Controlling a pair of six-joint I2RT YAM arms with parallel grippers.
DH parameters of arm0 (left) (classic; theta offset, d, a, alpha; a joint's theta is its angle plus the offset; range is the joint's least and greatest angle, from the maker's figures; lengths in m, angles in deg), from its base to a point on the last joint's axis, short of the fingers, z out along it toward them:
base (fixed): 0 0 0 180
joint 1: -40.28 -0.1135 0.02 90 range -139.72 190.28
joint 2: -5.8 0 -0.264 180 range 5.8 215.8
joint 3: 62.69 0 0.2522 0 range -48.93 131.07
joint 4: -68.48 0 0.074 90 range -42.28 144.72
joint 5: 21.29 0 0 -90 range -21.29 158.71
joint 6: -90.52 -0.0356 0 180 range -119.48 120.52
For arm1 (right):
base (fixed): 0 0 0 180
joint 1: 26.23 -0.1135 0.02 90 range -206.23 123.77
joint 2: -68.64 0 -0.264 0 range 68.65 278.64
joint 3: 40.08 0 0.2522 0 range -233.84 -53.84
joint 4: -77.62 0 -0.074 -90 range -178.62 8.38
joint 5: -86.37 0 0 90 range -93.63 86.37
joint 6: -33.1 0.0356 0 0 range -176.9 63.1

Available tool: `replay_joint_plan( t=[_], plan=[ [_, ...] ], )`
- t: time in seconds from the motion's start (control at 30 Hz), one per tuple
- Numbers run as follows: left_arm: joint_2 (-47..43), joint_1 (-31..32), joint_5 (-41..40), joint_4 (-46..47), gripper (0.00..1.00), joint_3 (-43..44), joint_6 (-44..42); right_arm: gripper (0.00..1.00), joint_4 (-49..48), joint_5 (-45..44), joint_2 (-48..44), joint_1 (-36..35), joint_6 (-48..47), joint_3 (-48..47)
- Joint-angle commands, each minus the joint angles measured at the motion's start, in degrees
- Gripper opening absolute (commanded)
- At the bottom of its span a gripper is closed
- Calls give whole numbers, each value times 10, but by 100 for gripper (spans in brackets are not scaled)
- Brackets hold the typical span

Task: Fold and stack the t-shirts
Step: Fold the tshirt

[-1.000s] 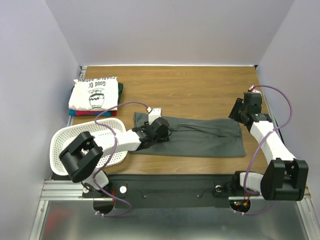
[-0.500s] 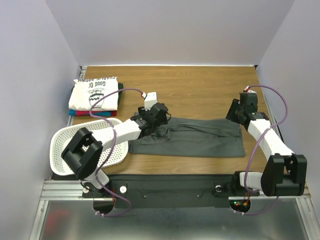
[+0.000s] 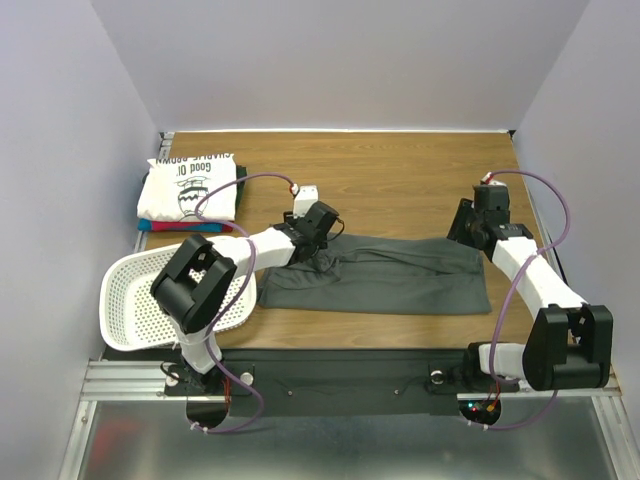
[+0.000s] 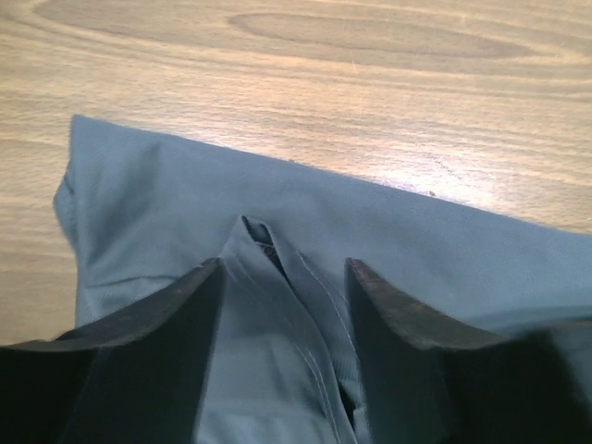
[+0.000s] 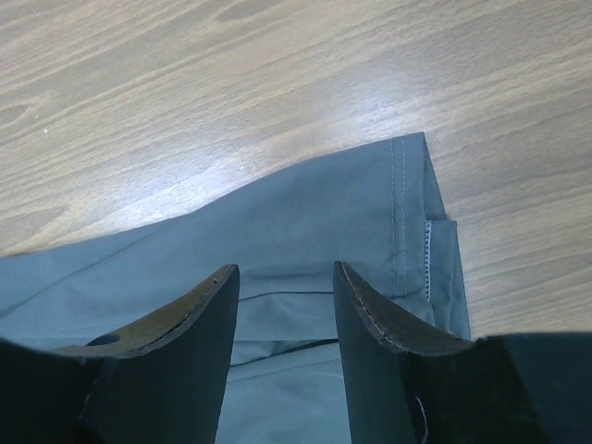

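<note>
- The charcoal tee [image 3: 390,275] lies mid-table, folded into one long strip running left to right.
- Left gripper [image 4: 284,268] is at the strip's left end, jaws spread, a raised ridge of cloth between them.
- Right gripper [image 5: 285,270] is at the strip's far right corner, jaws spread over flat cloth.
- One stack sits at the far left. The white tee [image 3: 190,188] on top is printed "Good Ol'", and red [image 3: 165,226] and blue [image 3: 200,228] edges show beneath.
- One white basket [image 3: 140,300] sits tilted at the near left.

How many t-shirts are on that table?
5. One dark grey cloth t-shirt lies spread mid-table; four are stacked far left: white printed t-shirt on top, dark green, red and blue edges beneath. More may be hidden.
</note>
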Motion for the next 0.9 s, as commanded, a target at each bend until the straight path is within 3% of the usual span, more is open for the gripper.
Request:
replay_joint_plan(
  t=[0.0, 0.2, 0.37, 0.47, 0.87],
  plan=[
    [13, -3, -8, 7, 58, 22, -8, 51, -21, -12, -2, -6, -8, -14],
    [15, -4, -10, 8, 40, 13, -8, 51, -20, -12, -1, -9, -8, -13],
    [9, -4, -11, 7, 10, 4, -4, 51, -20, -13, -5, -11, -8, -12],
    [4, -4, -13, 8, 0, -2, -3, 51, -20, -14, -4, -12, -8, -11],
    [-92, -4, 2, 27, 3, -95, 22, 51, -20, -14, 1, -17, -8, -12]
  ],
)
